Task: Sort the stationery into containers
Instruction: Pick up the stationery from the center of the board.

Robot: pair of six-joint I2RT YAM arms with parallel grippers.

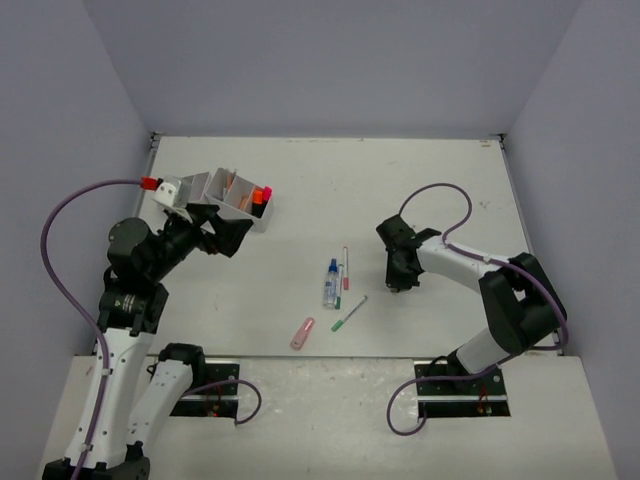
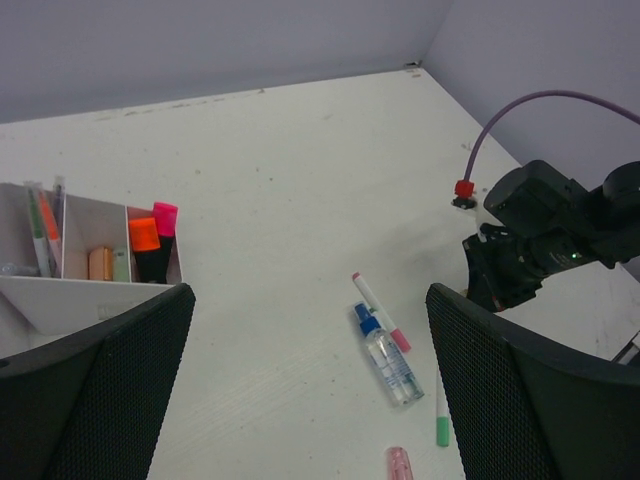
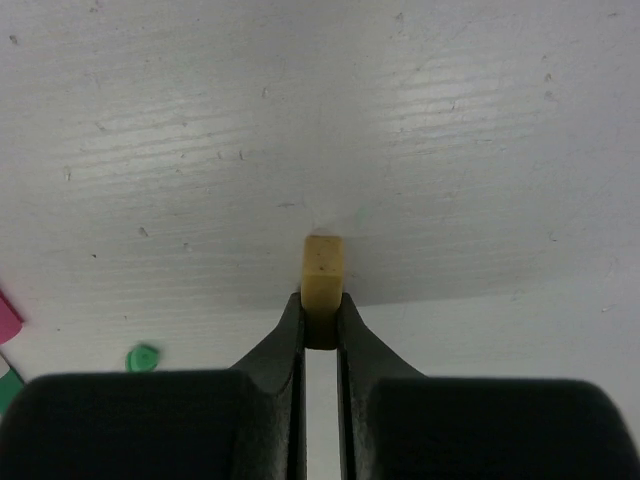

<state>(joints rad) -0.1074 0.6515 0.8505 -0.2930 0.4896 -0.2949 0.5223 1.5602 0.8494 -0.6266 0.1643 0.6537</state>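
Right gripper (image 3: 320,305) clamping tan eraser (image 3: 323,265); next calling for carry to organiser (image 1: 243,217), ten o'clock. Left gripper (image 2: 308,295) gaping, empty.

Organiser (image 1: 203,184) stands back left; bottle (image 1: 330,286) lies mid-table.

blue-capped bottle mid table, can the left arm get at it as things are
Probably yes. The left gripper is open and empty, and only bare table lies between it and the blue-capped bottle. The pen lying close beside the bottle may crowd the fingers, though.
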